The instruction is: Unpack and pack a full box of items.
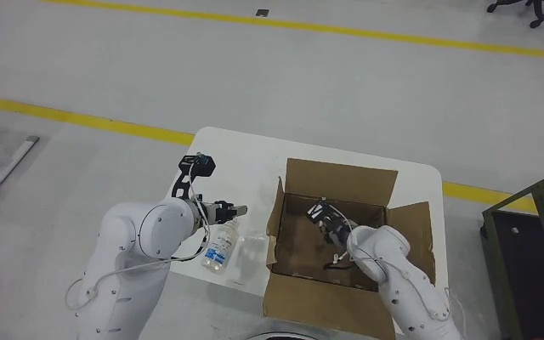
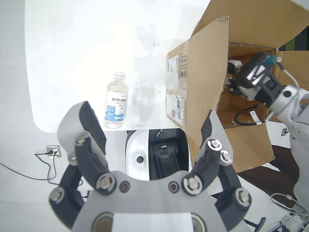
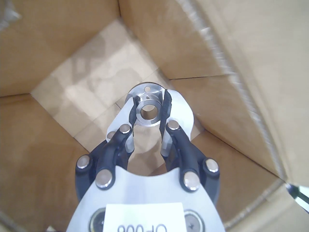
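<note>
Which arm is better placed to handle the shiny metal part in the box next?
Right. The right pincer is shut on the metal flange inside the cardboard box; the left pincer hangs open outside, over the table by the bottle.

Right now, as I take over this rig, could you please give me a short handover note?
Left gripper: jaws open, empty, above the table near the bottle.
Right gripper: jaws shut on a metal flange, low inside the box.
Bottle lies on the table outside the box, on the left arm's side. Box is open; the floor in view looks bare.
Done: bottle is out.
Left: I cannot tell whether the flange is going in or out. Settle that, then pack the bottle.
</note>
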Motion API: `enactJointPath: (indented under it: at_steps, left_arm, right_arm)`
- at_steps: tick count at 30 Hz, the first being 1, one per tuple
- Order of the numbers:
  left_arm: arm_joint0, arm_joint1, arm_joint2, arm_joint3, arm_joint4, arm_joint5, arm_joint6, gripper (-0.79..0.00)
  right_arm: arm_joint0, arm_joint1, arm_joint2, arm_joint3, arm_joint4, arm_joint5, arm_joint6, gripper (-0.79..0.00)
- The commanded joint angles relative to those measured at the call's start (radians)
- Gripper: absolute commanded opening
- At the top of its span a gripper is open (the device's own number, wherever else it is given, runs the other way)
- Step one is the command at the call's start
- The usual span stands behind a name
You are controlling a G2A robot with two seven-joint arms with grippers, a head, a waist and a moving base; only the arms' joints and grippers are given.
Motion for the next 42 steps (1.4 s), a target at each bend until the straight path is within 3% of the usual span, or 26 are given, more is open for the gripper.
enactJointPath:
  at_steps: [1,5,10,22,29,37,42]
  left_arm:
    - [0.000,0.000,0.000,0.000,0.000,0.000,0.000,0.000]
    - [0.000,0.000,0.000,0.000,0.000,0.000,0.000,0.000]
    - [0.000,0.000,0.000,0.000,0.000,0.000,0.000,0.000]
    - [0.000,0.000,0.000,0.000,0.000,0.000,0.000,0.000]
    - [0.000,0.000,0.000,0.000,0.000,0.000,0.000,0.000]
    - [0.000,0.000,0.000,0.000,0.000,0.000,0.000,0.000]
    - [0.000,0.000,0.000,0.000,0.000,0.000,0.000,0.000]
  right_arm:
    - [-0.057,0.010,0.073,-0.087,0.030,-0.013,-0.037,-0.785]
    - [-0.167,0.028,0.210,-0.213,0.125,-0.081,-0.157,-0.785]
    - [-0.260,0.043,0.313,-0.307,0.135,-0.132,-0.186,-0.785]
    - [-0.274,0.045,0.315,-0.325,0.120,-0.137,-0.184,-0.785]
    - [-0.275,0.046,0.322,-0.329,0.137,-0.095,-0.248,-0.785]
    - [-0.296,0.059,0.579,-0.397,0.327,-0.073,-0.300,-0.785]
    - [-0.349,0.069,0.731,-0.418,0.387,-0.088,-0.256,-0.785]
